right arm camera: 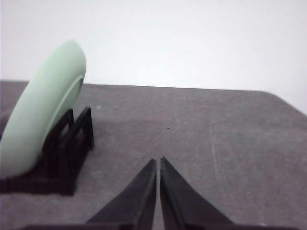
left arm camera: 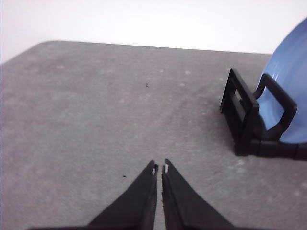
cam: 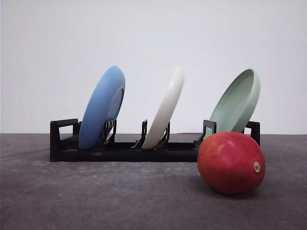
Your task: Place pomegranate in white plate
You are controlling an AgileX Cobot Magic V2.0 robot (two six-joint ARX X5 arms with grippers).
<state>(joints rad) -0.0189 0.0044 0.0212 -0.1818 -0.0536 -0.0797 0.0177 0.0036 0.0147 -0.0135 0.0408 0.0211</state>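
The pomegranate [cam: 231, 162] lies on the grey table [cam: 96, 196] at the front right, with its small tan stem nub turned to the right. It is in front of the right end of the black rack [cam: 120, 151] and hides the lowest part of the pale green plate [cam: 236, 103] and that end of the rack. The white plate [cam: 165, 110] stands on its edge in the middle slot of the rack, leaning to the right; its lower edge shows between the rack holders.

There are three plates in the rack: the blue plate [cam: 102, 108] at the left, the white one in the middle, the green one at the right. There is one fruit.

The left gripper [left arm camera: 159, 167] hangs over bare table near the left end of the rack, its fingers almost together and holding nothing; the blue plate is cut off at the picture edge there. The right gripper [right arm camera: 158, 161] is also nearly closed and empty, near the green plate.
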